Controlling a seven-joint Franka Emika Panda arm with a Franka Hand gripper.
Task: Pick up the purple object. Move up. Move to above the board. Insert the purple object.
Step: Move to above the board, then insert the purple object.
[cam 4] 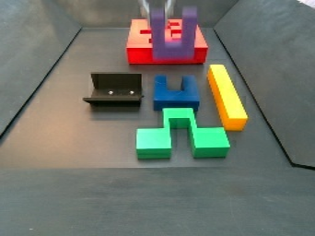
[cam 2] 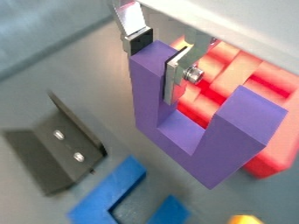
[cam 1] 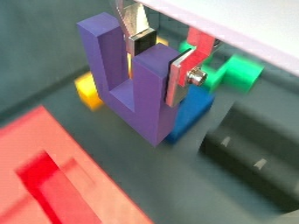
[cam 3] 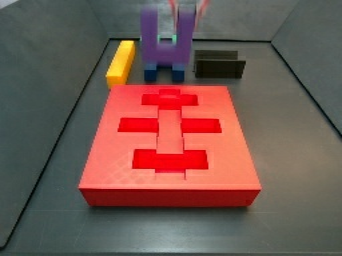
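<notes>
The end effector (cam 2: 158,54) pinches one prong of the purple object (cam 2: 193,122), prongs upward, hanging above the bench between a blue block (cam 4: 175,90) and the red board (cam 3: 170,140), seemingly so it clears the board's edge before insertion.

I'm looking at a lab test rig: a dark walled worktop (cam 4: 50,175) holding the fixture (cam 4: 113,89), with the gripper (cam 2: 155,54) gripping the purple object (cam 2: 193,122) toward its far edge
</notes>
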